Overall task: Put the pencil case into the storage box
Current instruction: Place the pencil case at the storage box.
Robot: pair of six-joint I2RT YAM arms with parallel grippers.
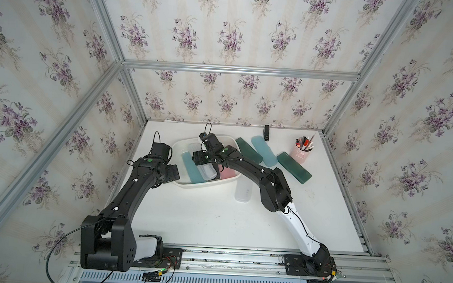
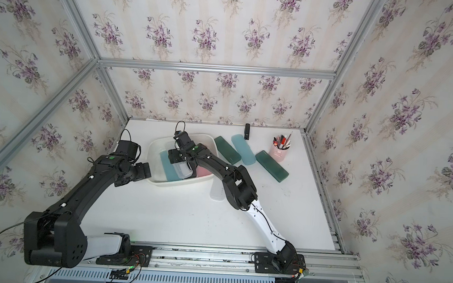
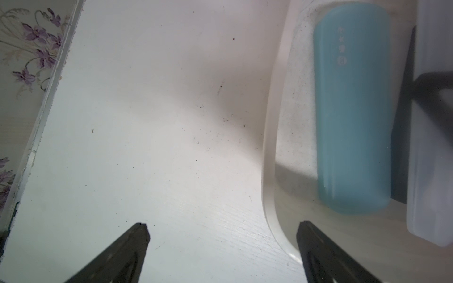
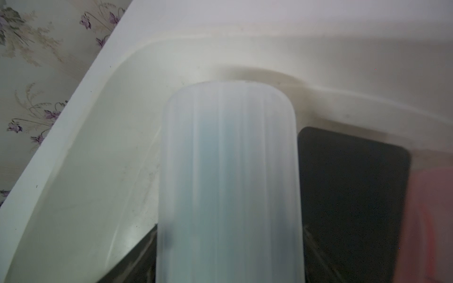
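Your right gripper has its two jaws pressed on the long sides of the frosted clear plastic pencil case. The pencil case runs straight out between the jaws, and its round end sticks out well past the tips. It is within the walls of the shallow white plastic storage box, with its far end near the box's curved wall.

Just past one jaw, a flat black pencil case lies lower down in the box. A pink pencil case lies beside that one.

Your left gripper has its jaws wide apart and holds nothing. One tip is over the white table. The other tip is over the box's corner. A light blue plastic pencil case lies in the box ahead of that tip.
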